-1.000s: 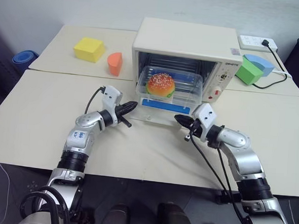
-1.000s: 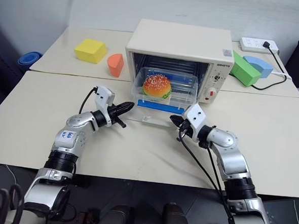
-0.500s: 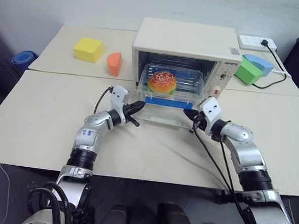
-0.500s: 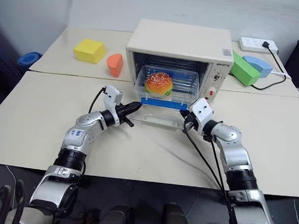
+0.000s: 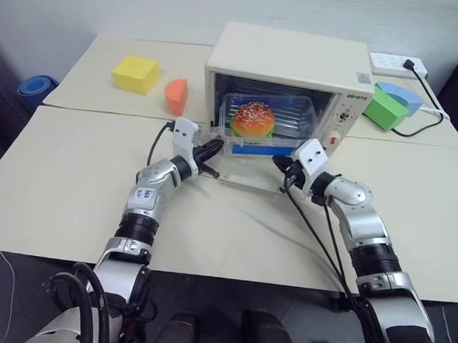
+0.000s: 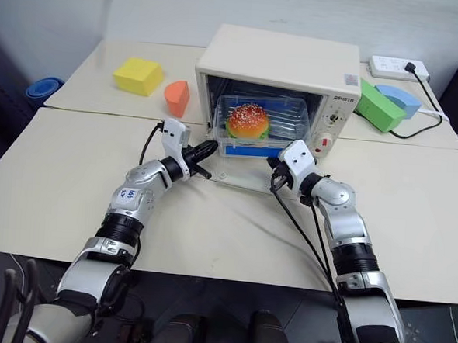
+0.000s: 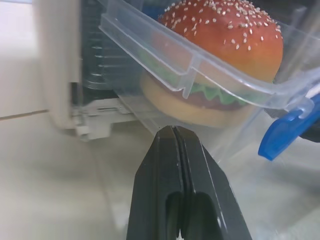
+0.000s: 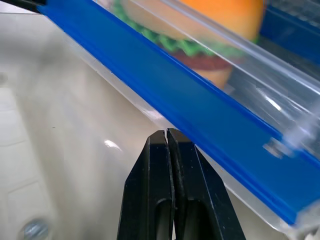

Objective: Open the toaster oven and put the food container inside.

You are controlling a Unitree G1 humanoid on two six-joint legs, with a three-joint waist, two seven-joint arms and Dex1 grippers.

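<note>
The cream-white toaster oven stands at the back of the table with its glass door dropped flat toward me. The food container, a clear box with a toy hamburger and blue clips, sits mostly inside the oven mouth. My left gripper is shut, its tip at the container's front left corner. My right gripper is shut too, its tip at the front right corner. In the left wrist view the shut fingertips meet the clear wall below the hamburger. In the right wrist view the shut tip sits just under the long blue clip.
A yellow block and an orange wedge lie to the oven's left. A green block, a blue piece and a white power strip with a black cable lie to its right.
Both shut grippers have moved forward toward the oven. The food container has slid from over the open door deeper into the oven mouth.
</note>
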